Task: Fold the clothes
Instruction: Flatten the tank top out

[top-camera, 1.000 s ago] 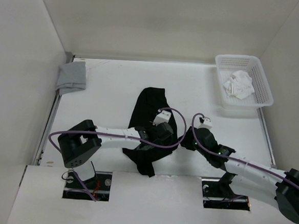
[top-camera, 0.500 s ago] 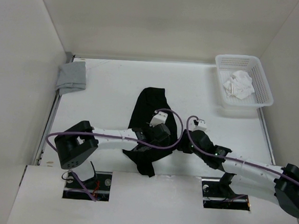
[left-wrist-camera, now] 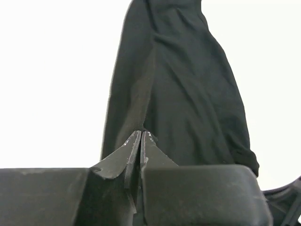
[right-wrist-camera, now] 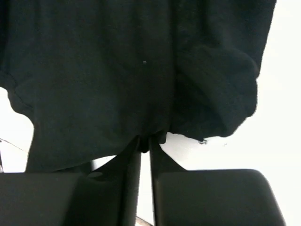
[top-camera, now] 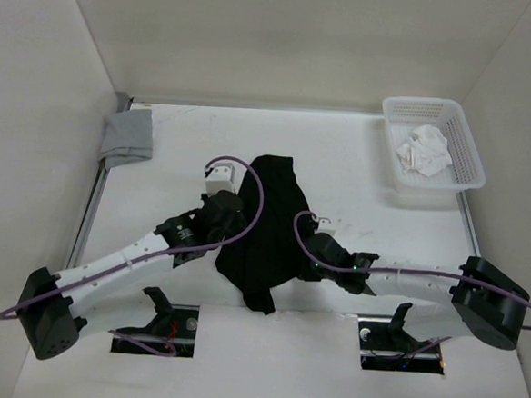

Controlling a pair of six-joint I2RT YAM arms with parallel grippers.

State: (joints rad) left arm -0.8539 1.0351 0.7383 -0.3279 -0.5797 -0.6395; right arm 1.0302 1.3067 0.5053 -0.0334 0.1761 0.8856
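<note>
Top view: black clothes in a crumpled, elongated heap mid-bench, left end effector at its left edge, right end effector at its right edge, left wrist: fingers pressed together pinching a fabric fold, right wrist: fingers nipping the creased hem

Left tool is raised and right tool sits low, jaws pinched together.

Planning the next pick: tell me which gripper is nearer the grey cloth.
Left. The left gripper is at the black garment's left edge, near-right of the grey cloth. The right gripper is at the garment's right edge, farther away.
</note>
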